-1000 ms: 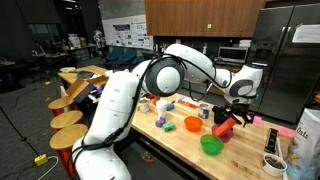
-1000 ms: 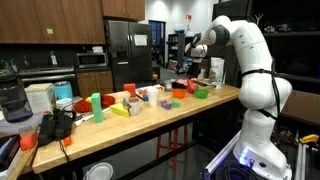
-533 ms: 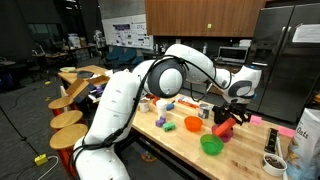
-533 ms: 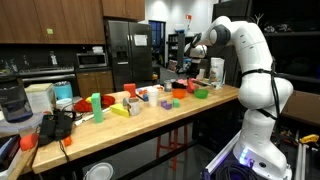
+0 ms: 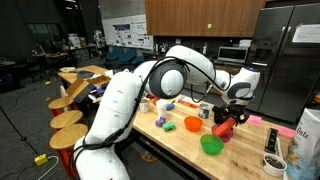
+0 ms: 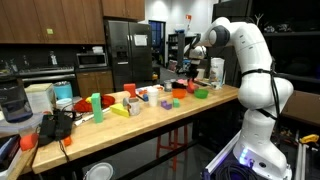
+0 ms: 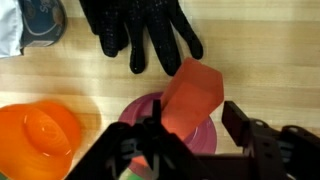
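Observation:
In the wrist view my gripper (image 7: 197,135) is open, with its fingers on either side of a red-orange block (image 7: 192,92). The block stands tilted in a pink bowl (image 7: 141,110). It is close to the left finger, with a gap to the right finger. In an exterior view the gripper (image 5: 235,115) hangs low over the wooden counter, just above the red block (image 5: 222,128). In the other exterior view the gripper (image 6: 192,74) is at the far end of the counter.
A black glove (image 7: 140,35) lies beyond the pink bowl and an orange bowl (image 7: 40,135) lies beside it. A green bowl (image 5: 211,145), an orange bowl (image 5: 193,124) and small toys sit on the counter (image 5: 170,140). A white bag (image 5: 304,140) stands at its edge.

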{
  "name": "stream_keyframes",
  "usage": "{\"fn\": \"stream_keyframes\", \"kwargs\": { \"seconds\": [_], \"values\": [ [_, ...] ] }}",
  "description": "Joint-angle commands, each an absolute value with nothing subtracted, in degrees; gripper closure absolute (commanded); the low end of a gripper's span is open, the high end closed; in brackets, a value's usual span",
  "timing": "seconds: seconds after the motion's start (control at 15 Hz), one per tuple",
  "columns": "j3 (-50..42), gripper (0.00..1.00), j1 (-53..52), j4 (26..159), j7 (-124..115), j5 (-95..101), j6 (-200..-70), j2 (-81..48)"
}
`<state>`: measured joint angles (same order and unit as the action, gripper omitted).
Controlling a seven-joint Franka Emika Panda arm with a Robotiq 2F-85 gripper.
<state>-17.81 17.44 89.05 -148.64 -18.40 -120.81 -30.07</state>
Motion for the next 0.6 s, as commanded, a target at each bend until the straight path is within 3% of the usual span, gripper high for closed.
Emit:
{"fn": "stream_keyframes", "kwargs": {
  "seconds": [0.0, 0.2, 0.53],
  "values": [
    [-16.9, 0.66, 18.3, 88.3, -149.4, -18.8, -121.4, -30.4],
    [-16.8, 0.84, 18.3, 88.2, -149.3, -18.7, -121.7, -30.3],
    [-17.5, 0.87, 18.4, 88.0, -148.8, -18.0, -124.4, -29.3]
  ]
}}
